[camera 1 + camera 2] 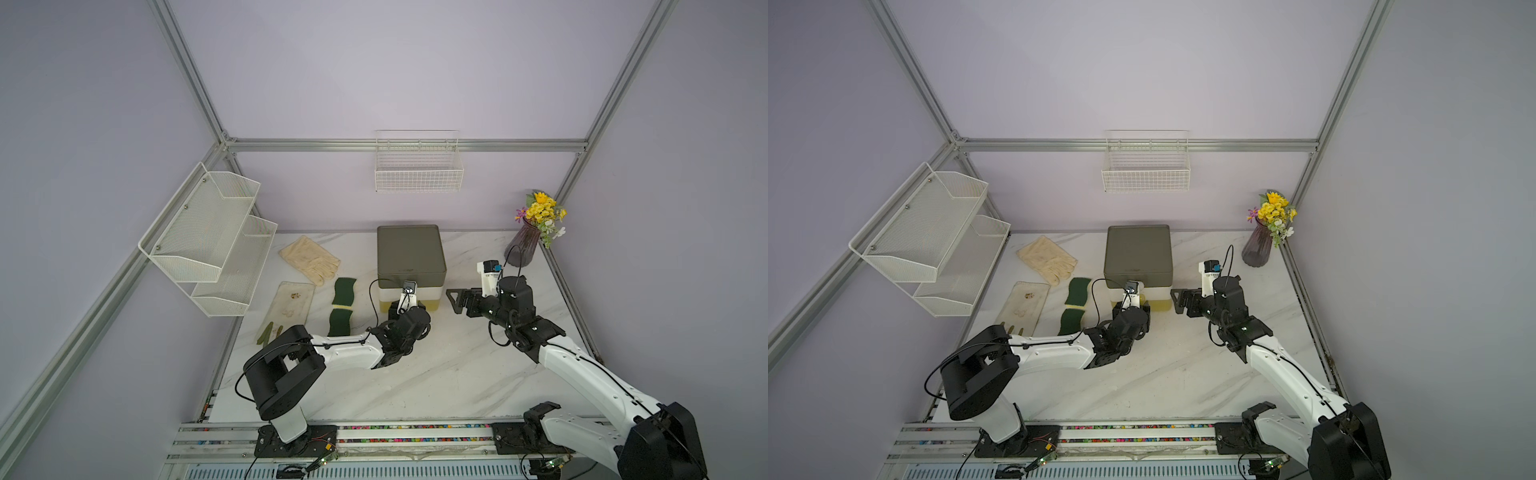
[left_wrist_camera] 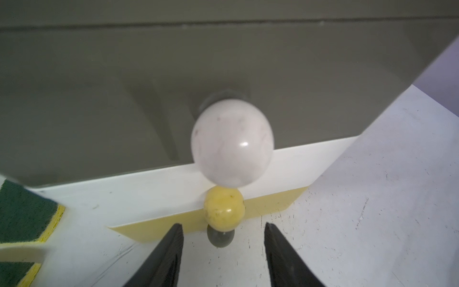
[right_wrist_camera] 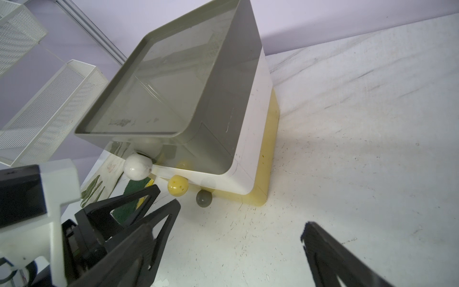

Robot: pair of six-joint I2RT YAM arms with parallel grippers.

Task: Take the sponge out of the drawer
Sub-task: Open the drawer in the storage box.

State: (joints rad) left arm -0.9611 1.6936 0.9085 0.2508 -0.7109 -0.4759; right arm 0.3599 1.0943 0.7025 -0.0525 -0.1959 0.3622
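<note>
On the table [image 1: 436, 374], two sponges [image 1: 344, 291] [image 1: 340, 322], three drawers [image 3: 223, 111] [image 3: 248, 159] [image 3: 270, 149]

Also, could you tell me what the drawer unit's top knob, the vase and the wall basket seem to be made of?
The top knob looks like polished marble or marbled ceramic: glossy highlight, faint grey veins. The vase seems ribbed purple-tinted glass, possibly plastic. The wall basket looks like white-coated metal wire, in an open grid.

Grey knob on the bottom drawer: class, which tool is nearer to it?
Left. The left tool faces the grey knob head-on, open, close in front of it. The right tool hovers farther off, beside the front corner of the drawer unit.
</note>
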